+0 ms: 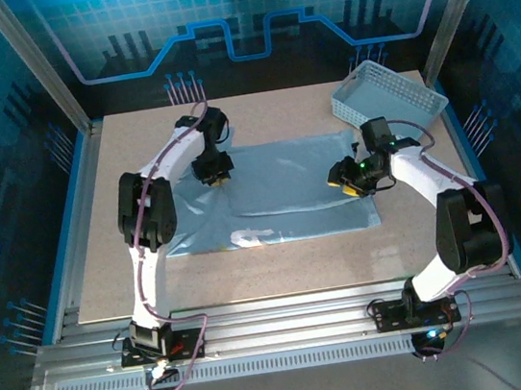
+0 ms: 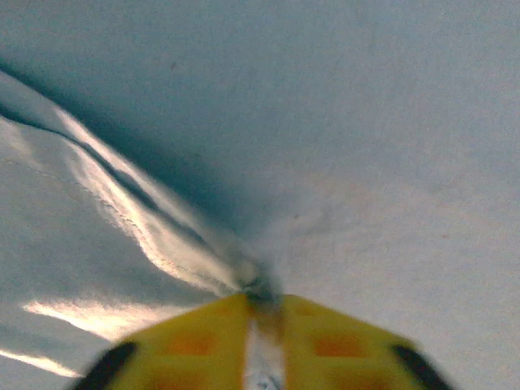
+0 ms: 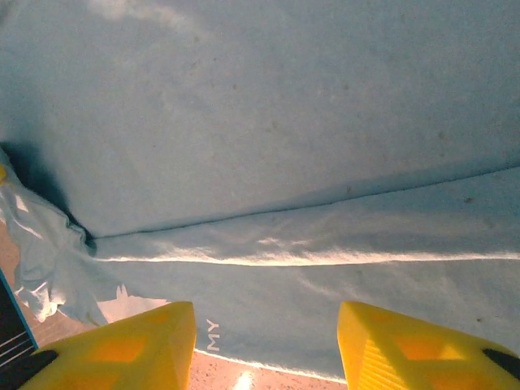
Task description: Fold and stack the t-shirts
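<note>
**A:** One t-shirt [image 1: 279, 187] on the table [image 1: 298, 257], pale grey-blue, spread mostly flat. Its far right corner lies just beside the white lattice basket [image 1: 387, 95], and the rest runs left and nearward from the basket.

**B:** Folded at all?

**A:** Partly. The right wrist view has a layer edge [image 3: 309, 258] running straight across, one layer on top of another. White lettering [image 1: 250, 238] shows on the near edge, well left of the basket. "MY" is the only part I can read.

**B:** Left gripper?

**A:** Left gripper [image 1: 212, 175] is well left of the basket, down on the far part of the cloth. In the wrist view the yellow fingers [image 2: 195, 341] are almost together with a thin slit between them. Wrinkles run straight into the tips. Can't tell whether cloth is actually pinched.

**B:** Right one?

**A:** Right gripper [image 1: 341, 177] sits just nearward of the basket, at the shirt's right end. Its jaws are spread wide, and the cloth lies flat across the gap between them.
</note>
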